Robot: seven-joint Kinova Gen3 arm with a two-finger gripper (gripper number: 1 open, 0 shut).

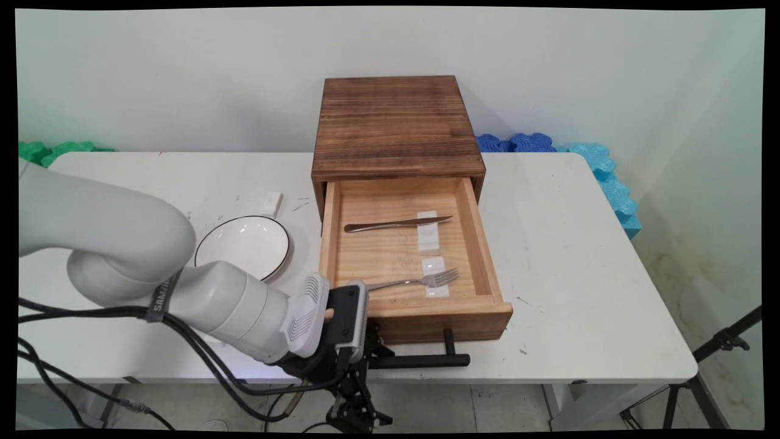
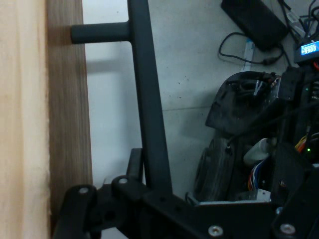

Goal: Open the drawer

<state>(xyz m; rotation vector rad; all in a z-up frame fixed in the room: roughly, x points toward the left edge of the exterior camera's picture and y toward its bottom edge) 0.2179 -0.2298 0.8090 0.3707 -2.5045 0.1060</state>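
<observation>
On the left of the white bench (image 1: 548, 256), a white plate with a dark rim (image 1: 244, 245) lies flat, and a small white block (image 1: 271, 203) sits just behind it. The gripper (image 1: 356, 378) hangs low at the bench's near edge, at the left end of the black bar handle (image 1: 420, 360) of a wooden drawer (image 1: 408, 256). In the hand view the handle (image 2: 149, 109) runs down into the linkage, but the jaws stand apart and do not clasp it. The drawer is pulled out of a dark wooden cabinet (image 1: 395, 125). Inside lie a knife (image 1: 396, 224) toward the back and a fork (image 1: 420, 281) near the front, well apart.
</observation>
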